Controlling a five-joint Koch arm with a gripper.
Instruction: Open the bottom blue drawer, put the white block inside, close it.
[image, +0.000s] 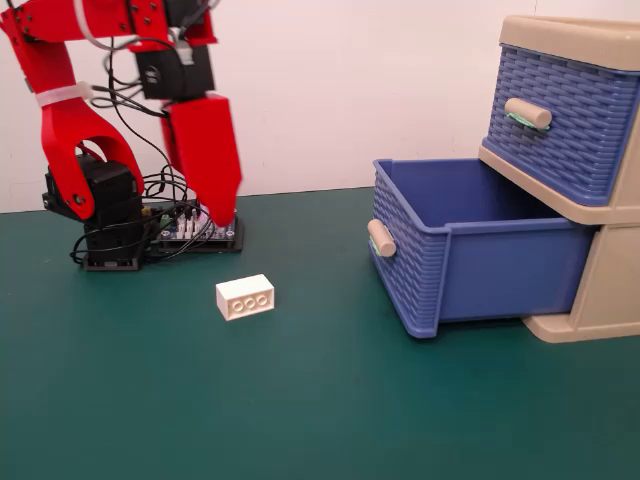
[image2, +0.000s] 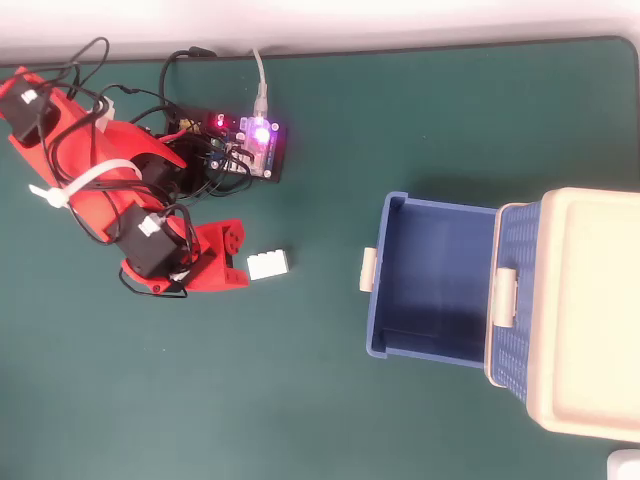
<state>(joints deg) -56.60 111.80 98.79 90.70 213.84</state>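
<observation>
The bottom blue drawer (image: 480, 262) is pulled out of the beige cabinet (image: 610, 290). It is empty, and its beige handle (image: 381, 238) faces left. It also shows from above (image2: 432, 345). The white block (image: 245, 296) lies on the green table, circles facing the fixed camera, left of the drawer. In the overhead view the block (image2: 268, 264) sits just right of the gripper. My red gripper (image: 224, 214) points down, above and left of the block. In the overhead view its jaws stand apart around the gripper's middle (image2: 234, 258), and it holds nothing.
The upper blue drawer (image: 560, 120) is shut, above the open one. A circuit board with lit LEDs (image2: 250, 142) and loose cables lies by the arm's base (image: 105, 215). The green mat (image: 300, 400) ends at the white wall behind.
</observation>
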